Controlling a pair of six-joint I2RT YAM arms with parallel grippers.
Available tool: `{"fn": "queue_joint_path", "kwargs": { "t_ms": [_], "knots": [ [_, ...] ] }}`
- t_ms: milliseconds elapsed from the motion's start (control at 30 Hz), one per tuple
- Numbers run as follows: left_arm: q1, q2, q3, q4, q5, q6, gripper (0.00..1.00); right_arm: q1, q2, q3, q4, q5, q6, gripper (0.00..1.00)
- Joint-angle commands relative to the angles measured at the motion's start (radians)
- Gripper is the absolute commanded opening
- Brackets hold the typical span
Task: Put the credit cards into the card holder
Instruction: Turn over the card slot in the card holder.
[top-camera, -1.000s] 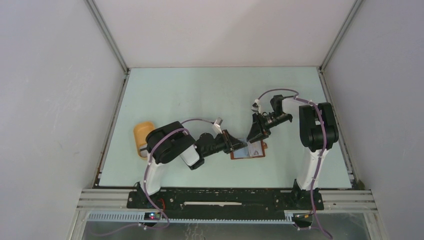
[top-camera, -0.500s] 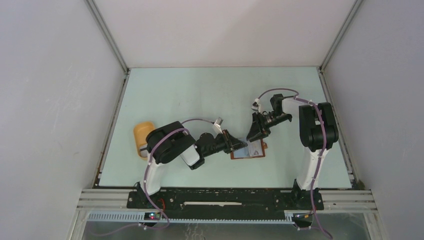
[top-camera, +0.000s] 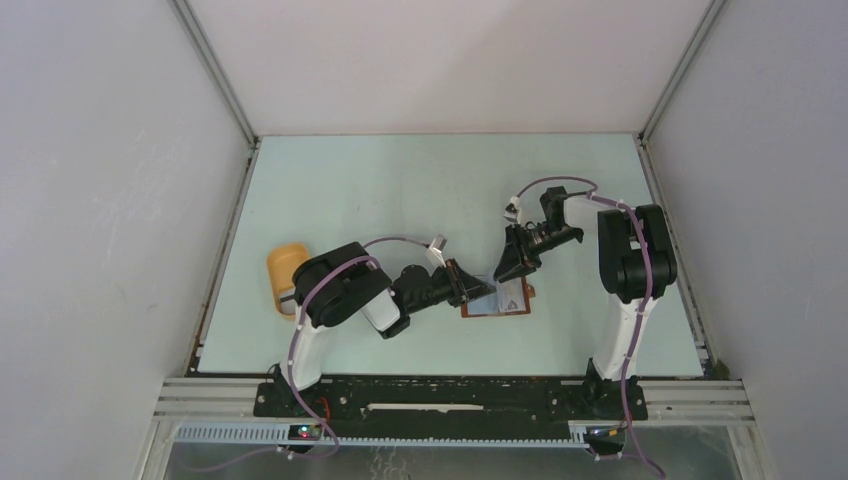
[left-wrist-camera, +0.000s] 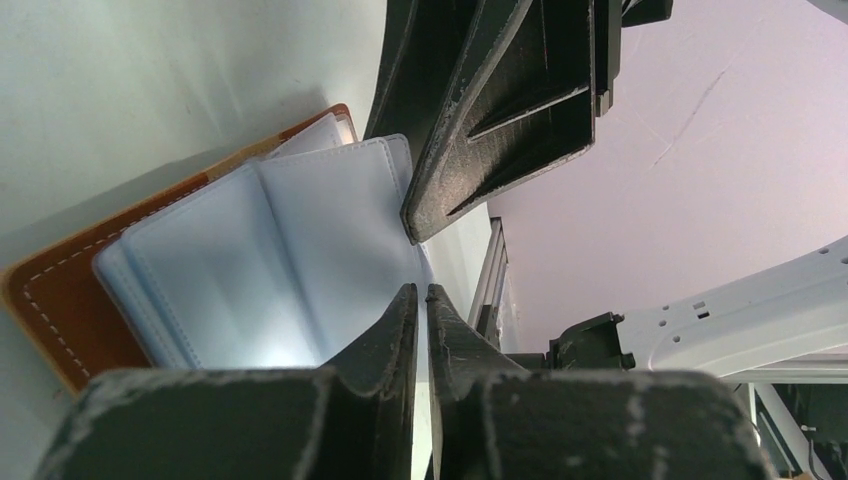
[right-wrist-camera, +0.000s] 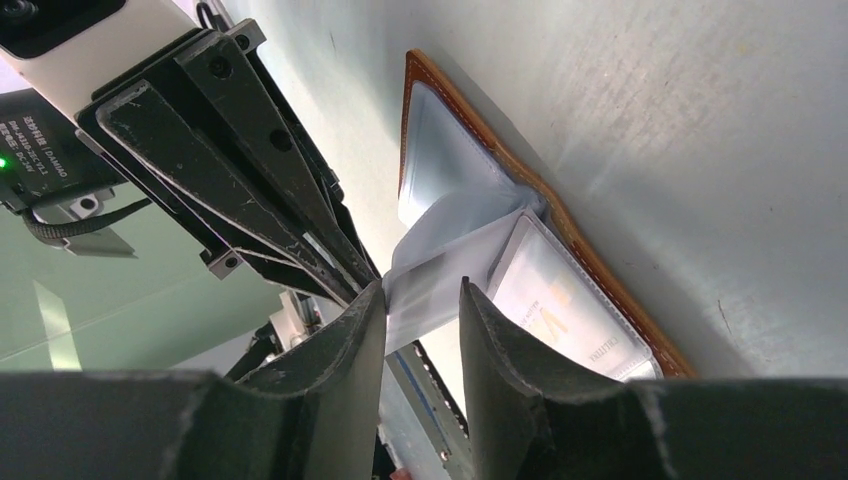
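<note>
The left hand (left-wrist-camera: 422, 296), pressed together, pinches one clear leaf (right-wrist-camera: 440, 268) of the card holder (left-wrist-camera: 60, 290), which lies open on the surface (left-wrist-camera: 150, 80), holding it up so the half-spread right hand (right-wrist-camera: 424, 300) can straddle it; one credit card (right-wrist-camera: 560, 305) sits pocketed beneath.

The left gripper (top-camera: 481, 291) reaches low over the pale green table (top-camera: 400, 190), its tips over the middle of the open reddish-brown card holder (top-camera: 516, 310), which lies flat beneath them. The right gripper (top-camera: 503, 272) points down at the holder's far edge, just beside the left gripper's tips, with a pale card (top-camera: 509, 297) showing inside the holder below it. Well behind the left gripper, past its wrist and elbow, an orange-yellow oval tray (top-camera: 282, 267) sits partly hidden by that arm.
</note>
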Motion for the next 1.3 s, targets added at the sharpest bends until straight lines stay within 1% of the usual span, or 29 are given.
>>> {"fn": "queue_joint_path", "kwargs": {
  "t_ms": [0, 167, 367, 567, 833, 1000, 1133, 1200, 1267],
  "knots": [
    [-0.004, 0.005, 0.018, -0.001, 0.000, -0.001, 0.12, -0.008, 0.019, -0.002, 0.014, 0.030, 0.011, 0.38],
    [-0.003, 0.005, 0.007, 0.000, -0.007, -0.002, 0.13, -0.013, 0.017, -0.003, 0.009, 0.027, 0.006, 0.38],
    [-0.001, -0.020, -0.035, -0.017, -0.047, -0.005, 0.13, -0.016, 0.017, -0.002, 0.003, 0.024, -0.003, 0.42],
    [0.004, -0.103, -0.118, -0.084, -0.131, 0.018, 0.15, -0.024, 0.017, -0.004, -0.001, 0.029, -0.008, 0.42],
    [0.003, -0.221, -0.161, -0.161, -0.168, 0.082, 0.20, -0.042, 0.006, -0.011, -0.001, 0.047, -0.019, 0.41],
    [0.003, -0.331, -0.191, -0.214, -0.190, 0.140, 0.23, -0.054, -0.016, -0.023, 0.008, 0.095, -0.029, 0.41],
    [0.004, -0.454, -0.210, -0.305, -0.209, 0.213, 0.26, -0.057, -0.033, -0.026, 0.013, 0.126, -0.033, 0.39],
    [0.004, -0.532, -0.216, -0.383, -0.226, 0.261, 0.28, -0.058, -0.038, -0.027, 0.011, 0.133, -0.038, 0.36],
    [0.001, -0.619, -0.220, -0.474, -0.245, 0.326, 0.29, -0.057, -0.045, -0.027, 0.012, 0.151, -0.042, 0.30]
  ]
}}
